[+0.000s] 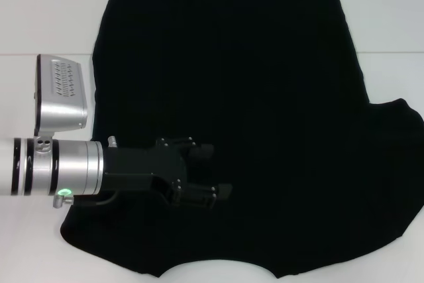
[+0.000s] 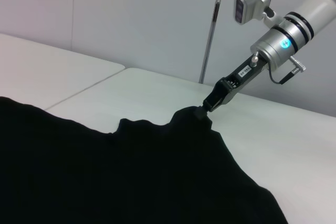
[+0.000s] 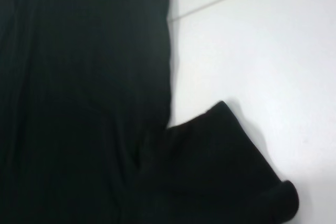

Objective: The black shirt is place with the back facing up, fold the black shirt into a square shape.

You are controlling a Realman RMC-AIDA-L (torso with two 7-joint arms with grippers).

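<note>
Black shirt (image 1: 252, 97) spread flat on the white surface (image 1: 40, 18), plain side up, right sleeve sticking out toward the robot's right, the left side folded inward. Left gripper (image 1: 212, 170) reaches in from the robot's left and sits over the near-left part of the shirt, jaws spread apart, nothing held between them. In the left wrist view the right gripper (image 2: 207, 106) is far off at a shirt edge, jaws pinched on a raised peak of fabric. A seam line crosses the surface near the shirt.
</note>
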